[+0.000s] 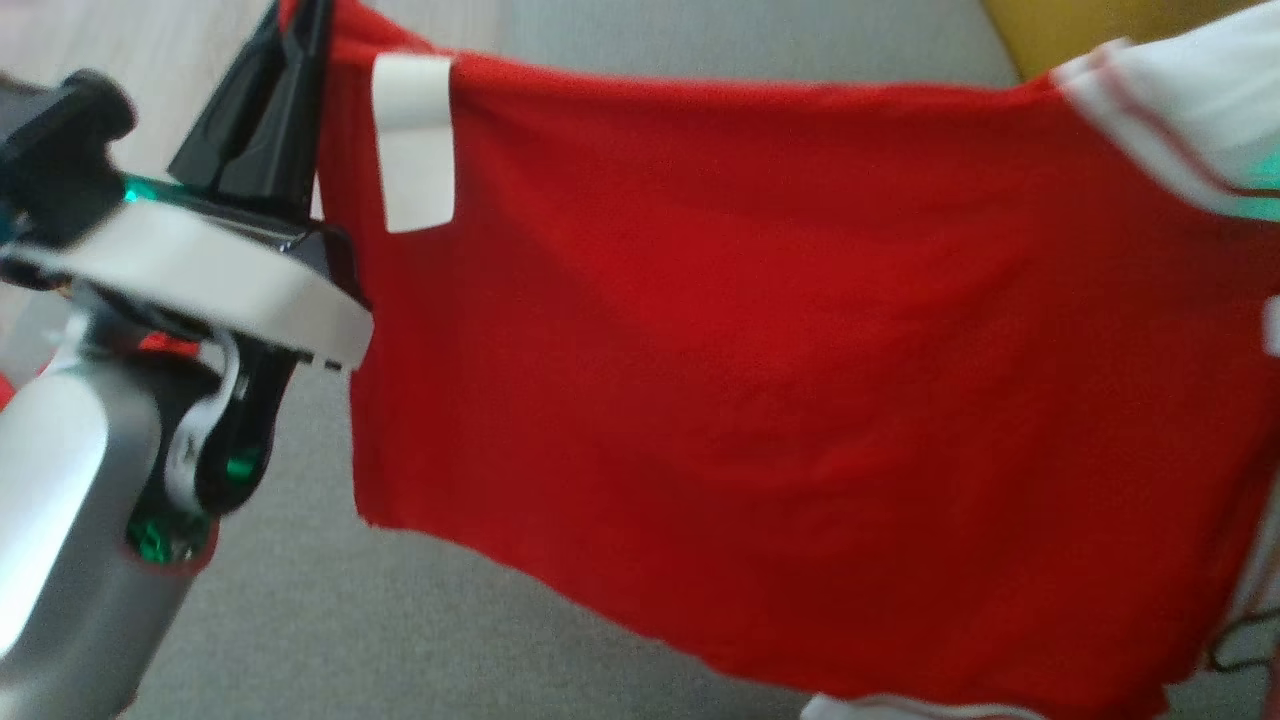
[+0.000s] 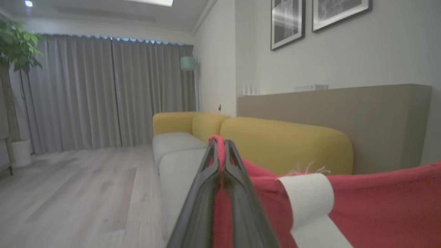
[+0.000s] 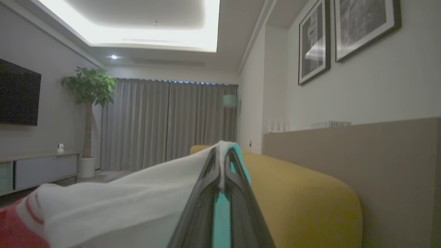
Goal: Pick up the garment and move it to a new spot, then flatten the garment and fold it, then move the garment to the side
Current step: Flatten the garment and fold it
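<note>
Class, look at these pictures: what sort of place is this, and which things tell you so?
Most likely a home living room: a yellow sofa, a wall-mounted television and a tall potted plant.

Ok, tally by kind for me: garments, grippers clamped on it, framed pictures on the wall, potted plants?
Garment: 1
Grippers shut on it: 2, left gripper and right gripper
Framed pictures: 2
Potted plant: 1
Total: 6
</note>
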Robot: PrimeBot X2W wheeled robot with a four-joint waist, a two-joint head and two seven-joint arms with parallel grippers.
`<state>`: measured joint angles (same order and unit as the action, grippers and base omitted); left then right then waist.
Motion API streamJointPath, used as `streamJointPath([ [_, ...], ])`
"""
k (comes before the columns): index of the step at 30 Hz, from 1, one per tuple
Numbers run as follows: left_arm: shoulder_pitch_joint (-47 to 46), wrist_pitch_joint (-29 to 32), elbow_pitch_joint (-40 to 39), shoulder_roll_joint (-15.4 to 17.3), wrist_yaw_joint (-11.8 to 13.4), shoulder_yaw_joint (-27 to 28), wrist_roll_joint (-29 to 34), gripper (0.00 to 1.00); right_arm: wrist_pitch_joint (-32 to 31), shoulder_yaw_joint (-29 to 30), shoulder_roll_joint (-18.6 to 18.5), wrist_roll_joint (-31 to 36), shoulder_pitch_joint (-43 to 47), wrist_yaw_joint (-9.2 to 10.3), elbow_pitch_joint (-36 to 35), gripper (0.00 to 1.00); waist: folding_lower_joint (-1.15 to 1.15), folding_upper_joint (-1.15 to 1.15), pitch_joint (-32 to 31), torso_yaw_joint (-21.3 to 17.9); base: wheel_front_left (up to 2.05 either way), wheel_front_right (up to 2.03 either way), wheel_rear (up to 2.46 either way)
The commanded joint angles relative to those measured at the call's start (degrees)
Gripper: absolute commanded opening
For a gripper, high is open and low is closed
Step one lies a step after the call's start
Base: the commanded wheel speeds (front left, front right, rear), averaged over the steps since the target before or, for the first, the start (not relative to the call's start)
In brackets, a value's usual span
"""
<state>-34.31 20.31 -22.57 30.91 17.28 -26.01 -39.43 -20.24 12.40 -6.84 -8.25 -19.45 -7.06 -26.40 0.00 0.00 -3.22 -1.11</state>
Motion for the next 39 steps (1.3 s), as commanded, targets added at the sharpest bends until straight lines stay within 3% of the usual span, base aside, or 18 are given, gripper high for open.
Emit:
streamJointPath([
  [1,-4.8,0.8,2.2,1.3,-0.9,2.4,-0.8,0.0,-1.4,-3.3,-1.2,-1.0,-4.3,-0.43,1.7,0.0,0.0,0.0,2.9,0.0,0.0,0.0,0.0],
  [8,-19.2,-0.2,18.2,-0.2,-6.5,0.6,2.1,0.0,-0.1,-9.6,-4.9,0.5,-22.3,-0.43,18.6,0.0,0.0,0.0,13.2,-1.2,0.0,0.0,0.0],
  [12,-28.3,-3.3,27.3,-2.0,-8.7,0.3,4.8,0.0,3.1,-11.7,-4.7,2.8,-33.9,-0.43,28.0,0.0,0.0,0.0,16.2,-1.9,0.0,0.0,0.0],
  [18,-43.0,-14.2,43.1,-2.0,-12.5,-1.1,12.9,0.0,10.0,-12.9,0.4,11.3,-54.4,-0.43,46.6,0.0,0.0,0.0,21.0,-5.1,0.0,0.0,0.0],
  [21,-47.2,-18.9,49.6,-2.1,-13.7,-1.8,15.2,0.0,13.3,-12.7,2.8,13.4,-60.0,-0.43,53.2,0.0,0.0,0.0,24.1,-6.0,0.0,0.0,0.0],
  [25,-50.0,-23.3,55.7,-2.8,-15.2,-2.7,16.5,0.0,16.9,-14.8,3.8,13.9,-62.2,-0.43,58.2,0.0,0.0,0.0,29.8,-6.4,0.0,0.0,0.0],
  [31,-49.8,-27.7,62.3,-4.6,-16.9,-2.7,15.1,0.0,21.8,-18.3,3.9,10.8,-60.0,-0.43,59.7,0.0,0.0,0.0,38.8,-6.2,0.0,0.0,0.0],
  [39,-41.8,-33.3,67.8,-8.6,-20.3,-2.7,11.2,0.0,27.5,-20.5,3.9,7.5,-48.2,-0.43,58.1,0.0,0.0,0.0,39.5,-4.2,0.0,0.0,0.0],
])
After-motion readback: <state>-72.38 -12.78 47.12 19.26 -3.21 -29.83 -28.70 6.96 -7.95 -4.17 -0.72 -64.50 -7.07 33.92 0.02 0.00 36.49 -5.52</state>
